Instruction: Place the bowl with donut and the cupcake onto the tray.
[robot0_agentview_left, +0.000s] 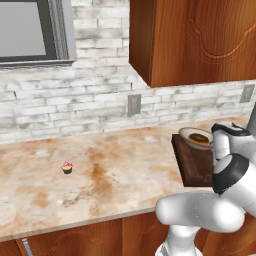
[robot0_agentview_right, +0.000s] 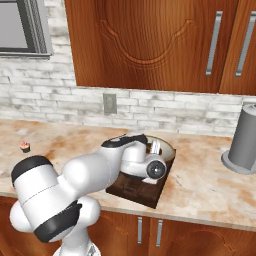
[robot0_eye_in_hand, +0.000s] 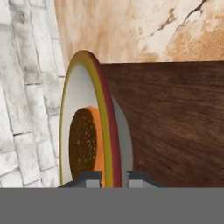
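Two dark fingertips of the claw (robot0_eye_in_hand: 111, 177) pinch the rim of the wide, shallow tan-rimmed bowl (robot0_eye_in_hand: 94, 127), carrying it over the dark brown rectangular wooden tray (robot0_eye_in_hand: 175, 122). Its brown-glazed ring donut (robot0_eye_in_hand: 83, 146) sits inside. Well apart on the marbled bench (robot0_agentview_left: 115, 170), the tiny pink-frosted cupcake (robot0_agentview_left: 67, 167) waits.

Arm hides much of tray (robot0_agentview_right: 150, 192)

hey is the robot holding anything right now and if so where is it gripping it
Yes: the gripper is shut on the bowl with the donut, pinching its rim between the fingers, over the tray.
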